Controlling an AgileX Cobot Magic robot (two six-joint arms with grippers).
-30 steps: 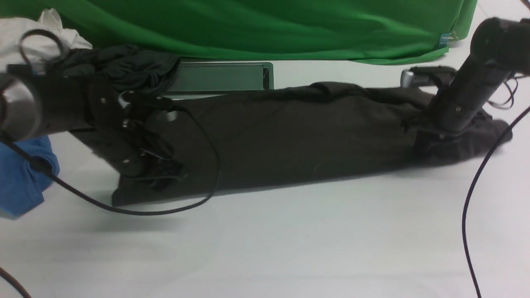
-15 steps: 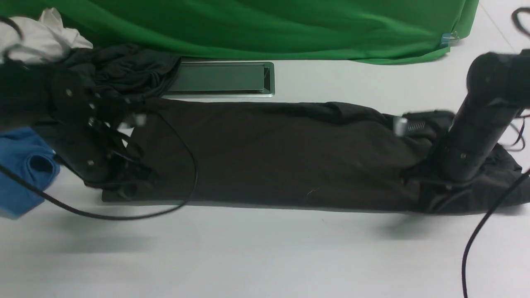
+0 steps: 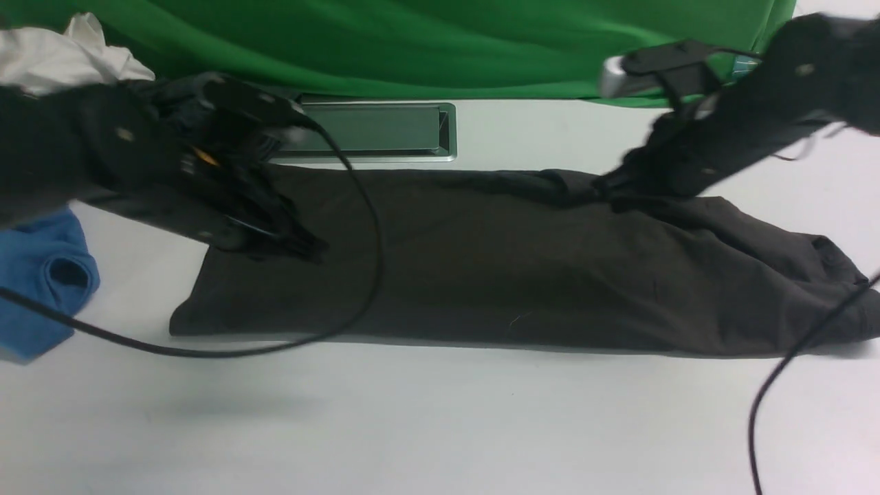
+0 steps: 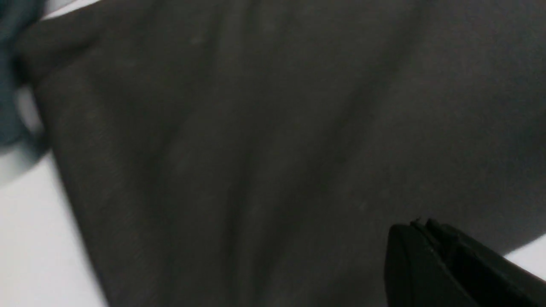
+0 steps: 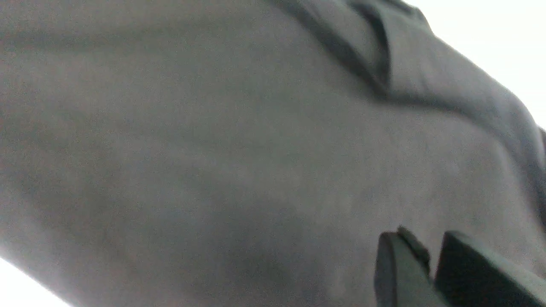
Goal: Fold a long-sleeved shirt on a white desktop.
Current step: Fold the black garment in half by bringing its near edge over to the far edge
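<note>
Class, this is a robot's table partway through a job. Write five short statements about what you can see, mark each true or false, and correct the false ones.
1. The long-sleeved shirt lies in a long band across the white desktop. True.
2. The cloth backdrop behind the table is red. False: it is green.
3. A blue garment lies to the left of the shirt. True.
4. The shirt covers the grey hatch. False: the hatch lies beyond the shirt's far edge, and the shirt does not cover it.
5. The left claw gapes wide. False: it is shut.
</note>
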